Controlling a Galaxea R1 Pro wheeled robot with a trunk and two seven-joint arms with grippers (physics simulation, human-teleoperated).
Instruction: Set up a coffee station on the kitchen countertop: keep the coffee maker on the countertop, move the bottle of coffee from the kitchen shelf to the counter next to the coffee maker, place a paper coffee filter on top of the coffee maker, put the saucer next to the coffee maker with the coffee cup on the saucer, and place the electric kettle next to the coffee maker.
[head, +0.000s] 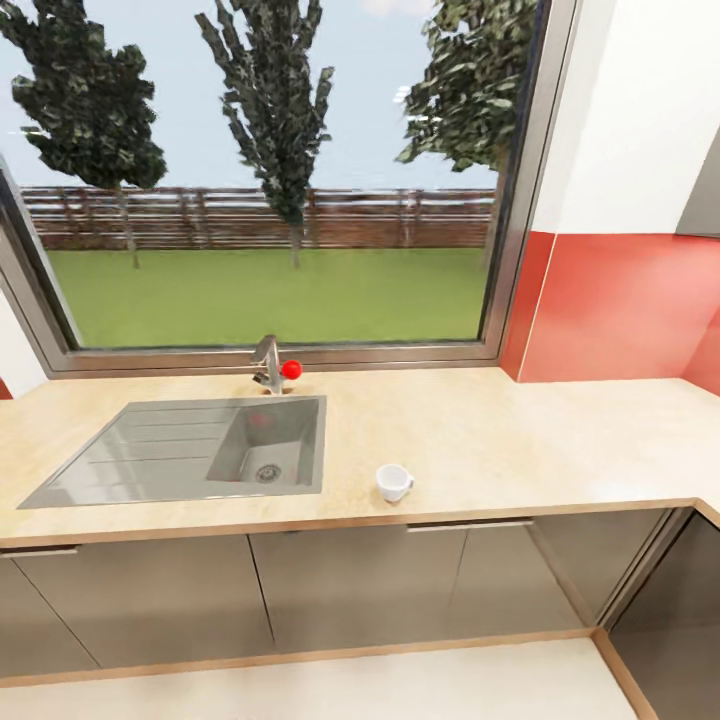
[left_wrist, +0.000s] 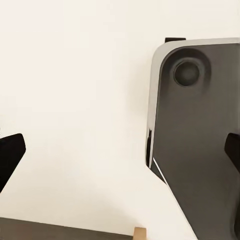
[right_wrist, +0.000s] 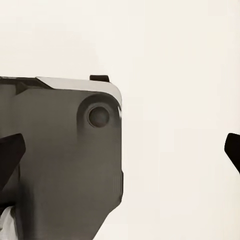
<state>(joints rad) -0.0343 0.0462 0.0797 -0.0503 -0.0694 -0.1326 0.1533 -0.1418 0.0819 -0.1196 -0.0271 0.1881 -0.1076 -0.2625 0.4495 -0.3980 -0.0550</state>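
The cup (head: 393, 482) stands upright on the light wood tabletop (head: 520, 440), near its front edge and just to the right of the steel sink (head: 150, 460), apart from it. A tap (head: 268, 362) with a red knob (head: 291, 369) rises behind the sink, under a wide window (head: 270, 170) (grass, trees and a fence outside). Grey cabinet fronts (head: 340, 590) run below the tabletop.

The left claw (left_wrist: 120, 152) hangs over a pale floor (left_wrist: 75, 100) beside the robot's dark grey base (left_wrist: 200, 140), its fingertips (left_wrist: 10, 155) set wide apart with nothing between. The right claw (right_wrist: 120, 152) is likewise spread and empty, its fingertips (right_wrist: 10, 157) partly over that base (right_wrist: 60, 160).
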